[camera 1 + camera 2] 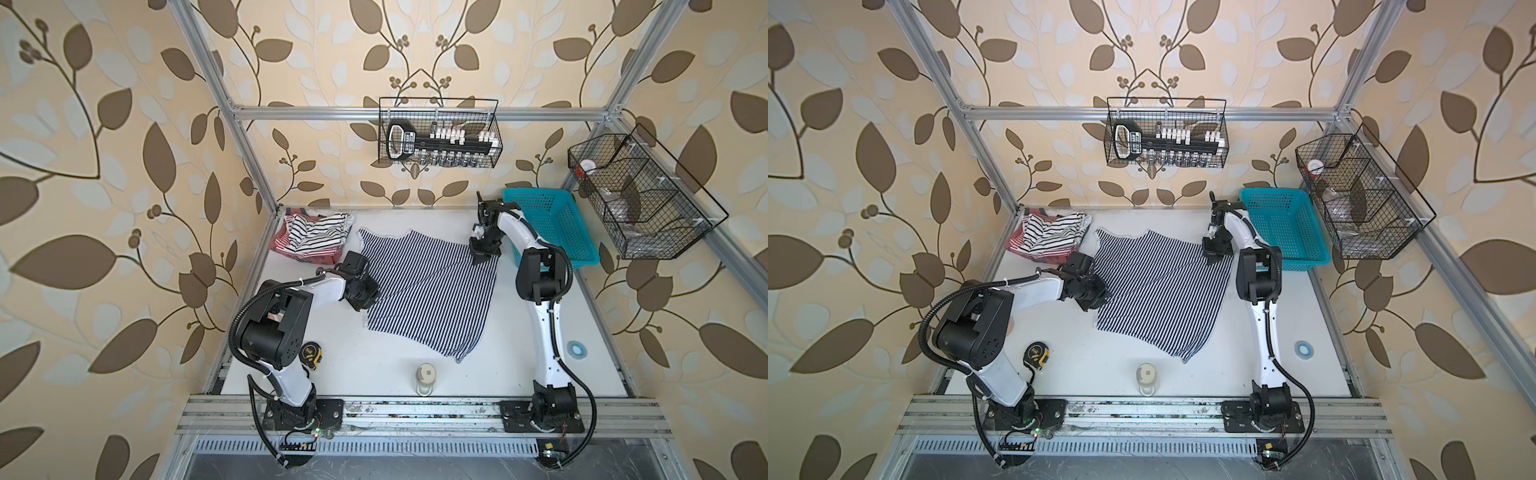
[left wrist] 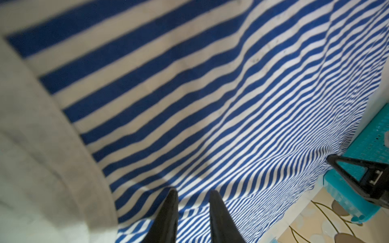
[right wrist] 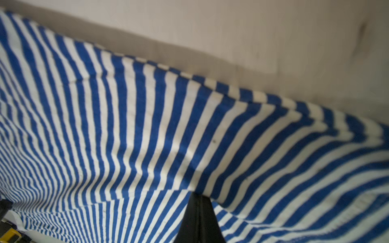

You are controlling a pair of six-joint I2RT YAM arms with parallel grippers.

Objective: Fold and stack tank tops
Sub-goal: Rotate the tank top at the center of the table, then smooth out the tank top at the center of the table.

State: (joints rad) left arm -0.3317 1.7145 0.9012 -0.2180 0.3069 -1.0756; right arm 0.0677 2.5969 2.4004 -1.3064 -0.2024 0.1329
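We see the navy-striped tank top spread in the middle of the white table, with its straps toward the far left and its hem toward the near right. The left gripper sits at the top's left edge. In the left wrist view its jaws stand a little apart, and the cloth lies loose in the gap between them. The right gripper is at the top's far right corner, just beside the blue basket. In the right wrist view its jaws are pressed together, pinching the cloth, which rises to their tips like a tent. A crease runs across the cloth from one gripper to the other. The black-and-white tank top lies crumpled on the red-and-white tank top in the far left corner, apart from both grippers.
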